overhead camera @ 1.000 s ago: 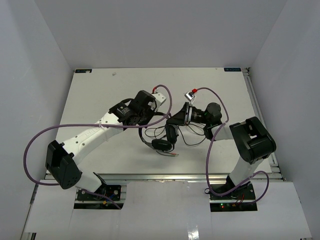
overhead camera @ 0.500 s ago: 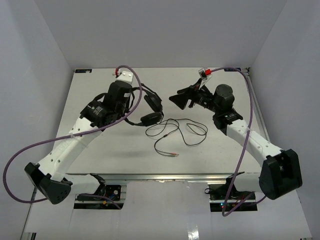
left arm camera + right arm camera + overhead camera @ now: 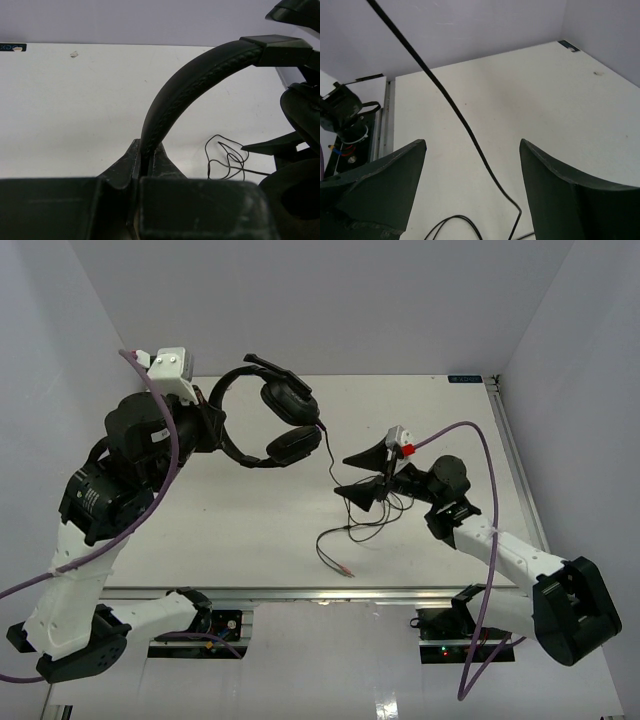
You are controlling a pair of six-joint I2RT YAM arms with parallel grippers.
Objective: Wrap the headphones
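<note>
From overhead: left pincer held high off the table, clamped shut on the headphones. Earcups hanging just to that pincer's right, one above the other, clear of the table. Thin cable dropping from them to a loose tangle on the table, just below the right pincer. Plug lying apart from that pincer, on its near side. Right pincer well above the table, spread wide, gripping nothing.

On the left wrist camera: band squeezed between the two fingers, arching up and away to their right. One earcup at the right edge, part cut off. Tangle of cable on the table well ahead of the pincer.

On the right wrist camera: both fingers standing far apart. Cable slanting down through the gap between them, touching neither, then looping onto the table close in front.
</note>
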